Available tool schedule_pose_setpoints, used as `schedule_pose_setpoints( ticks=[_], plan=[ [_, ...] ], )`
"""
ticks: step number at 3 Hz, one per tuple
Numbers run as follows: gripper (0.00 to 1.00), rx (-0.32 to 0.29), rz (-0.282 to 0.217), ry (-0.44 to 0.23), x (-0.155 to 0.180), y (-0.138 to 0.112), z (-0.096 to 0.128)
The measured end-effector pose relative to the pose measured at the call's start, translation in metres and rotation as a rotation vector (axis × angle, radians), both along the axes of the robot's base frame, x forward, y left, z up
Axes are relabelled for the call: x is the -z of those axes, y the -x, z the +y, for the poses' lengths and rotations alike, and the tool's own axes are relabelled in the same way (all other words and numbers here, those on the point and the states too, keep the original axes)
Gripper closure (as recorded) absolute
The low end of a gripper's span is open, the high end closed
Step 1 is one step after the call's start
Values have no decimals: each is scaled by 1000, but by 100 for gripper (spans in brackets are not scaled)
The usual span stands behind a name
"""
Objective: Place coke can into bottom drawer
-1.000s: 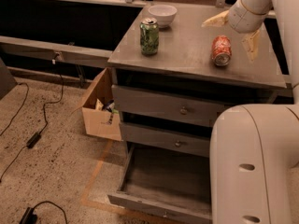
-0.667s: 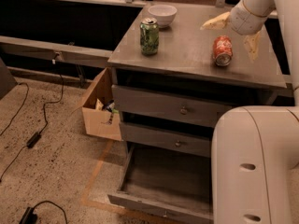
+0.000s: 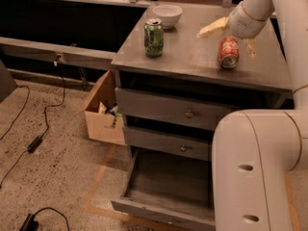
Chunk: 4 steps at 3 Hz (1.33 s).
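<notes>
The coke can [image 3: 228,52] lies on its side on the grey cabinet top [image 3: 192,57], right of centre. My gripper [image 3: 231,38] hangs just above and behind it, open, with one pale finger [image 3: 211,29] to the can's left and the other [image 3: 251,48] to its right. The can sits between the fingers, not gripped. The bottom drawer [image 3: 168,186] is pulled out below, a shallow grey tray with nothing in it. My arm's big white link [image 3: 255,172] covers its right part.
A green can [image 3: 154,37] stands upright at the top's left. A white bowl [image 3: 167,14] sits behind it. Two upper drawers with round knobs [image 3: 189,114] are shut. An open cardboard box [image 3: 103,112] stands left of the cabinet. Cables lie on the floor [image 3: 33,143].
The gripper has shifted slightly, staying over the lying coke can. The can and drawer have not moved.
</notes>
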<state>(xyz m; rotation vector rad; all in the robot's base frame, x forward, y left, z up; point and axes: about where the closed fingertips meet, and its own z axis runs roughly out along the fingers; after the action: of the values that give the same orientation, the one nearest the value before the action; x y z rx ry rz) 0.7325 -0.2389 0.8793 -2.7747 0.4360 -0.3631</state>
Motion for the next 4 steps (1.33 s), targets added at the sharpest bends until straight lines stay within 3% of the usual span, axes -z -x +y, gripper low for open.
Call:
schedule_pose_setpoints(
  ticks=[1, 2, 3, 4],
  plan=[
    [17, -85, -16, 54, 6, -5, 3],
    [41, -121, -19, 127, 14, -9, -8],
    [64, -126, -4, 176, 22, -9, -20],
    [88, -51, -11, 173, 12, -9, -26]
  ],
)
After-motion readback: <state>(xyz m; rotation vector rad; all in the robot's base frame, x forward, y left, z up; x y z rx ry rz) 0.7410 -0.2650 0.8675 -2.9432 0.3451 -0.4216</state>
